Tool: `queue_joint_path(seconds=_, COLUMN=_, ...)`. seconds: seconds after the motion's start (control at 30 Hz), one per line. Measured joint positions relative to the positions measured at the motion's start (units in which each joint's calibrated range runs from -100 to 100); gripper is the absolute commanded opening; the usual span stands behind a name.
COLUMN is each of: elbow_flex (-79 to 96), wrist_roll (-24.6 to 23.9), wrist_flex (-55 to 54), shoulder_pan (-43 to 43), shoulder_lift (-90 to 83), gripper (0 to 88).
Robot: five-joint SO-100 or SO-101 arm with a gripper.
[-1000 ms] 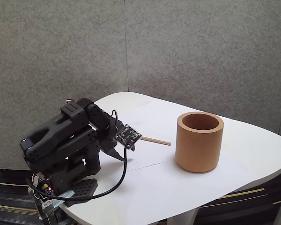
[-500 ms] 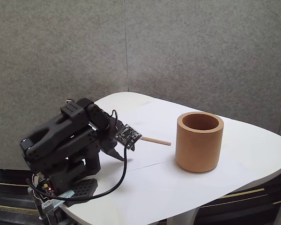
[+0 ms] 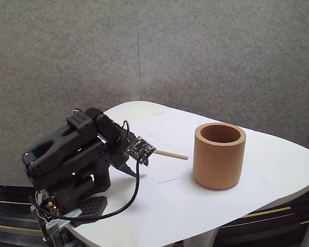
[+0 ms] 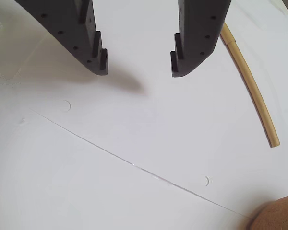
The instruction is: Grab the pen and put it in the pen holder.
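Note:
The pen (image 4: 252, 91) is a thin light-brown stick lying flat on the white table, just right of my right finger in the wrist view. In the fixed view the pen (image 3: 173, 154) pokes out to the right from behind the arm. My gripper (image 4: 139, 67) is open, hovering low over bare table with nothing between its fingers. In the fixed view the gripper (image 3: 127, 163) sits folded low near the table's left side. The pen holder (image 3: 219, 155), a thick tan cup, stands upright to the right of the pen. A corner of the pen holder (image 4: 278, 218) shows at the wrist view's bottom right.
The white table (image 3: 195, 206) has a rounded front edge and a thin seam line (image 4: 134, 165) across its top. A black cable (image 3: 129, 198) loops from the wrist to the arm's base. Grey fabric walls stand behind the table.

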Motion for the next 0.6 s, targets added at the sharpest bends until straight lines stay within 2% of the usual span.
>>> queue_joint_path(seconds=0.6, elbow_flex=-2.4, wrist_roll=0.0, wrist_flex=0.0, shoulder_pan=-0.3, shoulder_lift=0.3, gripper=18.3)
